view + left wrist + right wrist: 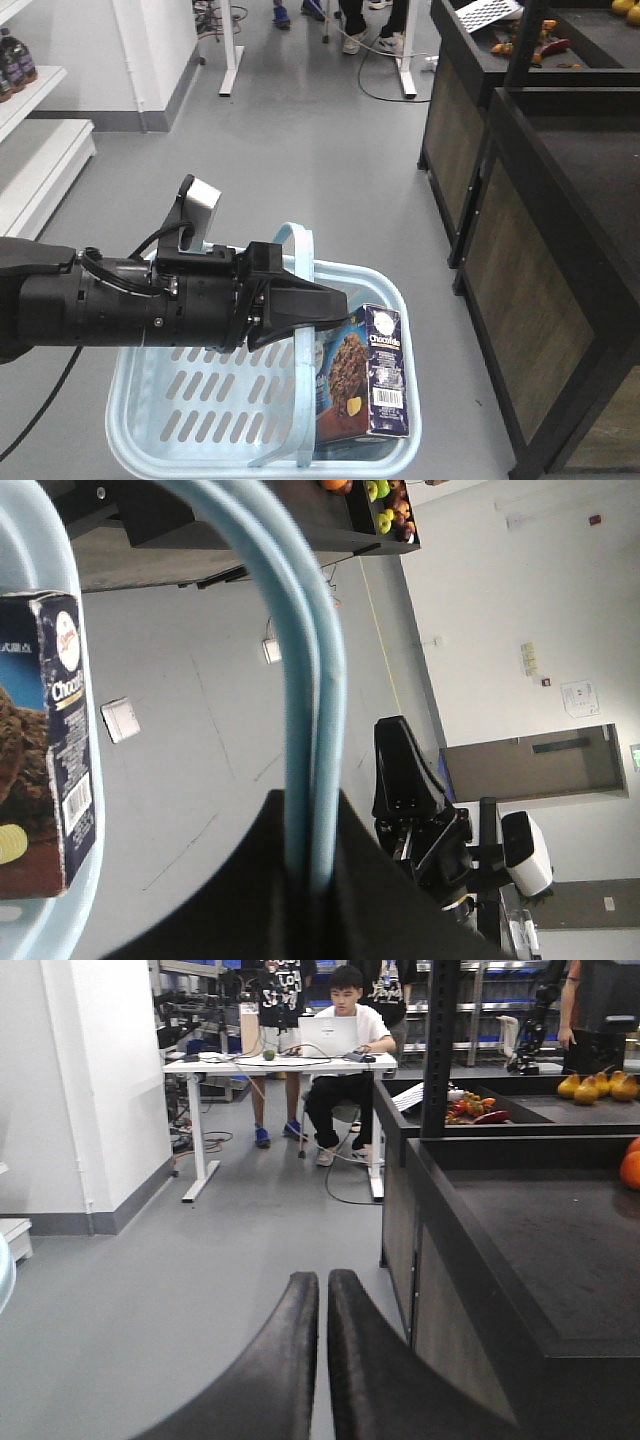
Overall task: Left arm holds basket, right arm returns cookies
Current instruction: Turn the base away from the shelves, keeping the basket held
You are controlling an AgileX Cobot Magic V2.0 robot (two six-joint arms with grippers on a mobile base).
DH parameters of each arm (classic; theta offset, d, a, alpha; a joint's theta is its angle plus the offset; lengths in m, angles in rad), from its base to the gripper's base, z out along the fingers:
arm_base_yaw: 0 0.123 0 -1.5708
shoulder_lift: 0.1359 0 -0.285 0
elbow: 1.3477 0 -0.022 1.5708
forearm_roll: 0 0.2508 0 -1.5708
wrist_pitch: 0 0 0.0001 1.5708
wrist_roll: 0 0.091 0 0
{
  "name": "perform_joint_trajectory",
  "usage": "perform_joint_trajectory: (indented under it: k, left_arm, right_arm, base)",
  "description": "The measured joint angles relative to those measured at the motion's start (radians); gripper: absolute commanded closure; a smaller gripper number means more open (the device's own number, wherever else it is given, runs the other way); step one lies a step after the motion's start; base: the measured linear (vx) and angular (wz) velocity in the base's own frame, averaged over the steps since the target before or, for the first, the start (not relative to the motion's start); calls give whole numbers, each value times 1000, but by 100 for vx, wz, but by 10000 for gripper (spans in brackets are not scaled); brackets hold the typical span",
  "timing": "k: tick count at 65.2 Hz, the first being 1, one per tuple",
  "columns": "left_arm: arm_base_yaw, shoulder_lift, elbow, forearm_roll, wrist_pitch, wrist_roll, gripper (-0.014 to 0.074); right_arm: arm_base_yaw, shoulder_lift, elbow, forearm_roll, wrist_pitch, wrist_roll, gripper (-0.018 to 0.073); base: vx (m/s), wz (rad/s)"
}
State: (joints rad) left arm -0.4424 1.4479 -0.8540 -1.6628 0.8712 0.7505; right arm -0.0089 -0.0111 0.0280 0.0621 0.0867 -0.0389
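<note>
- The handle (318, 700) is pinched tight by the left gripper (315, 308), at the end of the left arm (120, 305).
- The basket (215, 405) is seen under that arm, over the grey floor (300, 150).
- The cookies (365, 375) are stood upright inside the basket, in its right corner, just beside the handle.
- The right gripper (322, 1360) is pointed at the room and a black stand (520, 1220), well apart from the cookies. Its fingers (275, 1370) are pressed together, and nothing is held.
- The cookies have not yet been taken out, so reaching for them is judged to be the step after moving the base with the basket held.
- To do it well, the fingers should be spread first, then brought down over the top of the cookies. The handle should not be bumped, and the basket should be kept level.
- "Chocolate" can be read on the cookies. A white barcode label (390, 400) is seen lower down. The oval logo (381, 322) is too small to be read.
</note>
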Motion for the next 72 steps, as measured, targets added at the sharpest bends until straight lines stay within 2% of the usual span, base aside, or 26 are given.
perform_joint_trajectory:
  k: [30, 72]
  left_arm:
    - [0, 0, 0, 0, 6, 0, 599]
    - [0, 0, 0, 0, 6, 0, 599]
  right_arm:
    - [0, 0, 0, 0, 0, 0, 570]
    - [0, 0, 0, 0, 0, 0, 570]
  base:
    - [21, -8]
    - [34, 10]
